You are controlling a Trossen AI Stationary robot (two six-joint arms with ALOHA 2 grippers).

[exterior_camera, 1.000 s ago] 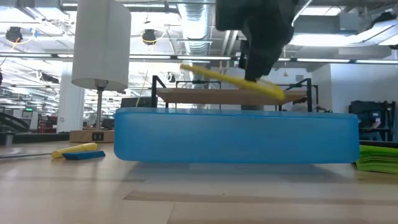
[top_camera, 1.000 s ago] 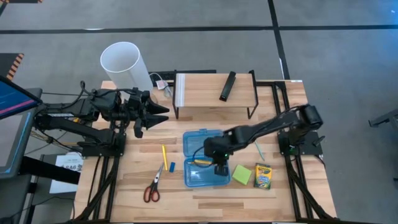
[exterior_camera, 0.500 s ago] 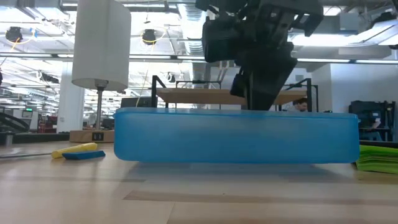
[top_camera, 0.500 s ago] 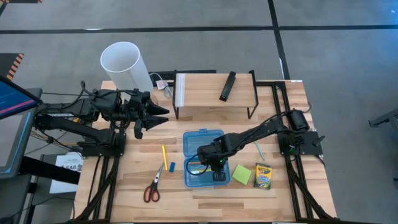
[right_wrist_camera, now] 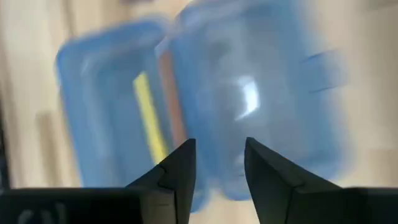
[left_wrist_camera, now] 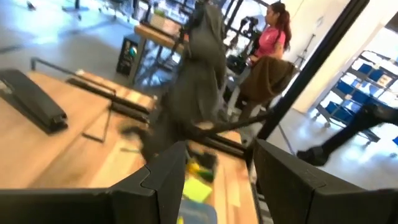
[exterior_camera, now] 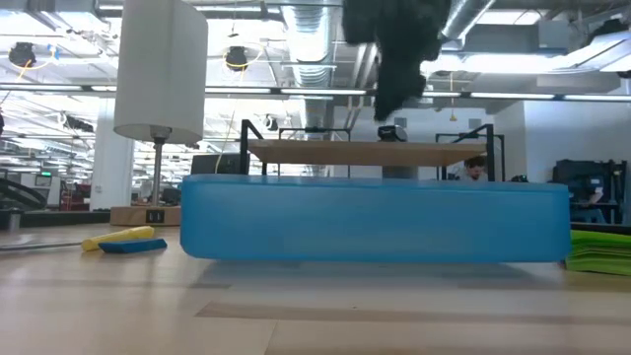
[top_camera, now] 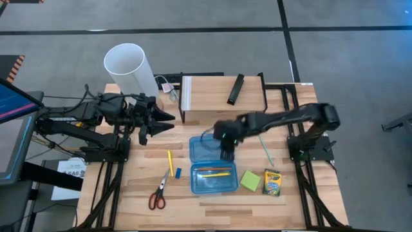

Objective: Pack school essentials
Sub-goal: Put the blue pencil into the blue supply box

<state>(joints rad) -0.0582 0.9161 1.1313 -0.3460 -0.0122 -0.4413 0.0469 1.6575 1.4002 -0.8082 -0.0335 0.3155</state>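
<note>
The right gripper [top_camera: 226, 147] hangs over the blue pencil case [top_camera: 213, 165], jaws parted with nothing between them. Below them, two pencils [top_camera: 213, 172], yellow and orange, lie in the tray. I'd lift clear of the rim before swinging to the next item, maybe the pale green pen [top_camera: 266, 153] just beside the case. The left gripper [top_camera: 168, 116] waits well off to the side, jaws open and empty.
</note>
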